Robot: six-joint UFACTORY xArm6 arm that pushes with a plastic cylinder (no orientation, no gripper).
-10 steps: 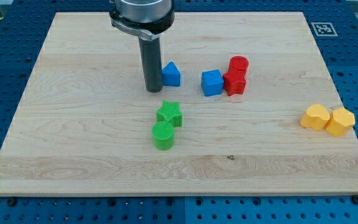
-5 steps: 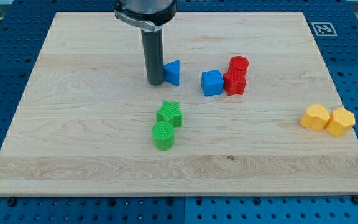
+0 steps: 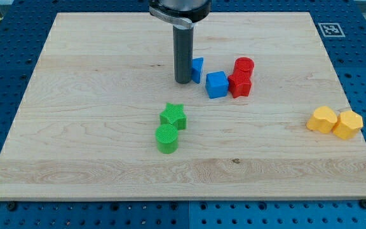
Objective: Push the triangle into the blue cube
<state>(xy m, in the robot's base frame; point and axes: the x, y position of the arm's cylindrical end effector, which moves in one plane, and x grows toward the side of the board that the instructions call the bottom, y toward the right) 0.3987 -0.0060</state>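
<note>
The blue triangle (image 3: 197, 69) lies on the wooden board (image 3: 75, 127), just up and to the left of the blue cube (image 3: 216, 84), with a small gap between them. My tip (image 3: 183, 81) stands against the triangle's left side, the rod hiding part of it. The blue cube touches a red block (image 3: 240, 85) on its right.
A red cylinder (image 3: 243, 66) sits behind the red block. A green star (image 3: 173, 116) and a green cylinder (image 3: 167, 138) lie below my tip. Two yellow blocks (image 3: 323, 119) (image 3: 348, 124) sit near the board's right edge.
My tip has moved to the view's right and slightly up, pushing the blue triangle right, close to the blue cube. The other blocks have not moved.
</note>
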